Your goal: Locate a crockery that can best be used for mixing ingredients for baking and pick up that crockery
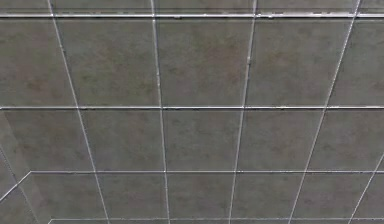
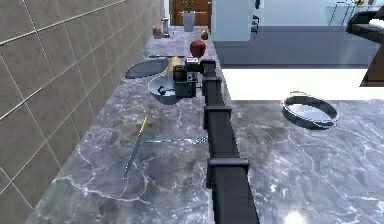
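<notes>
A grey, round, bowl-like dish (image 2: 160,90) sits on the marble counter (image 2: 120,190) a little above and left of the arm side view's centre. By its shape it is the likeliest mixing bowl. The gripper (image 2: 176,78) is at the dish's right-hand rim, at the end of the dark arm (image 2: 222,150) that rises from the bottom edge. Whether it touches the rim or is over it cannot be told. Nor can I tell whether it grasps anything, since the dish lies on the counter behind the fingers.

For a sound grasp, I judge the fingers should straddle the rim wall, one inside and one outside. The lift should go straight up before the arm draws back. That path should stay clear of the dark flat plate (image 2: 145,68) just above the dish, the red apple (image 2: 198,47) higher up, and the thin utensil (image 2: 140,138) lower down. A metal pan (image 2: 310,108) lies well apart at the right. The forward view faces a tiled wall (image 1: 200,110).
</notes>
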Robot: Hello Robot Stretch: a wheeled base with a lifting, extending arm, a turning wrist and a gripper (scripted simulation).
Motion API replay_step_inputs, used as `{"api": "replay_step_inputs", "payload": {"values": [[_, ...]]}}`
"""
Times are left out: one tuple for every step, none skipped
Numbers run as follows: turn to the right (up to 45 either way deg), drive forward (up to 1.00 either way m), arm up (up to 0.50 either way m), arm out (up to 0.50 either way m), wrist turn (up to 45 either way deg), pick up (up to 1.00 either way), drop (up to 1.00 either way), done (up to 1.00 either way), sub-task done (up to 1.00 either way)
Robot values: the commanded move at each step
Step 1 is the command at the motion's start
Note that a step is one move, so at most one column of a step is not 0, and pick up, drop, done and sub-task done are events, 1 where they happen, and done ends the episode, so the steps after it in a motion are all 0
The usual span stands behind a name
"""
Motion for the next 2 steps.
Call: {"api": "replay_step_inputs", "payload": {"values": [[0.0, 0.00, 0.08, 0.00, 0.0, 0.00, 0.00, 0.00, 0.00], [0.0, 0.00, 0.00, 0.00, 0.0, 0.00, 0.00, 1.00, 0.00]]}}
